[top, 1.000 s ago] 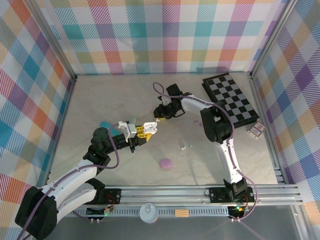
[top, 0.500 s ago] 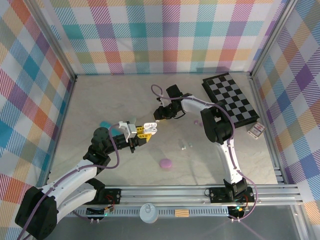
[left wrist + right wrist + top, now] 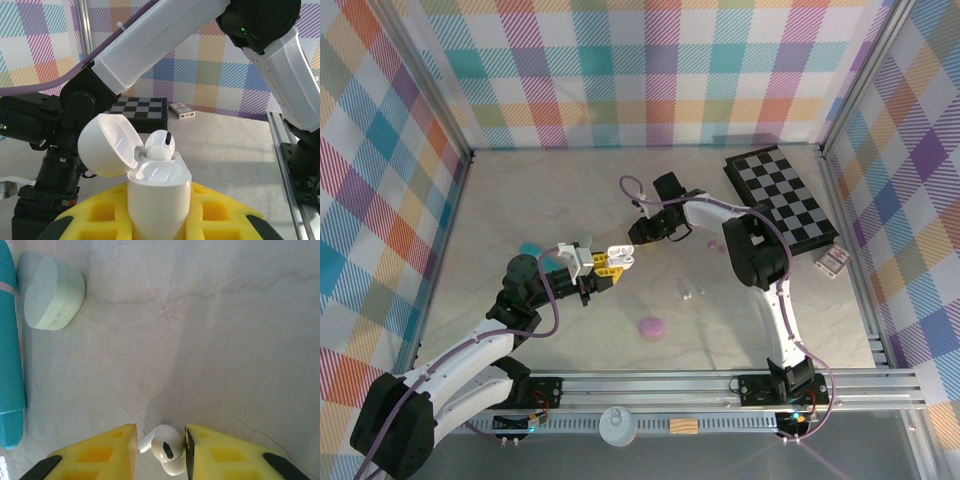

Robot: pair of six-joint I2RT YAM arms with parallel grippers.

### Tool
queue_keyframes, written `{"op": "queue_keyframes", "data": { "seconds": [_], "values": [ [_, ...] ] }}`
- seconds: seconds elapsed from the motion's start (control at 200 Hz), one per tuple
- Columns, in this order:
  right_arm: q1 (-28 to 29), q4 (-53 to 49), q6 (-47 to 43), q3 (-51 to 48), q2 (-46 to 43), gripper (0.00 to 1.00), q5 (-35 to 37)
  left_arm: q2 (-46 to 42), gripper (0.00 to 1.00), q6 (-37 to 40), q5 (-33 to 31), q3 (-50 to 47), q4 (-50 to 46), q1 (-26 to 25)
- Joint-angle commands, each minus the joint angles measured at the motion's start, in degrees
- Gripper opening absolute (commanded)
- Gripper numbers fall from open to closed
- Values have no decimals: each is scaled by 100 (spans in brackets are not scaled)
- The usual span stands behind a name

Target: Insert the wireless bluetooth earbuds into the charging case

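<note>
My left gripper (image 3: 159, 222) is shut on a white charging case (image 3: 159, 192), holding it upright above the table. The case's lid (image 3: 107, 145) is flipped open to the left. One white earbud (image 3: 161, 145) sits in the far socket with its head sticking up. In the top view the case (image 3: 618, 254) hangs mid-table, with my left gripper (image 3: 600, 265) at its left. My right gripper (image 3: 638, 236) is just beyond it, low over the table. Its yellow fingers (image 3: 220, 452) are closing on a second white earbud (image 3: 167, 450), head against the right one, stem tip at the left one.
A pale mint case (image 3: 52, 292) and a teal cylinder (image 3: 10, 350) lie ahead of the right gripper. A purple case (image 3: 652, 327), small loose buds (image 3: 688, 292) and a purple bud (image 3: 711, 242) lie mid-table. A checkerboard (image 3: 782, 198) and a card box (image 3: 832, 262) are at the right.
My right gripper has shifted slightly toward the near left, closer to the case, and its jaws have narrowed a little. The left arm and the case have stayed still.
</note>
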Motion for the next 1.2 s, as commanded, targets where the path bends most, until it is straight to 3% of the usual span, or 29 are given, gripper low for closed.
{"op": "queue_keyframes", "data": {
  "seconds": [0.0,0.455,0.89,1.2],
  "values": [
    [92,-487,-110,-193,-68,28,-86,-18,0,120,44,67,51,61],
    [101,-314,-112,-326,-233,23,176,51,0,146,53,128,19,62],
    [58,556,81,-1119,-1128,21,842,112,0,214,-137,103,-59,70],
    [13,656,-9,-1894,-2326,21,1516,242,0,252,-343,110,-193,82]
  ]
}}
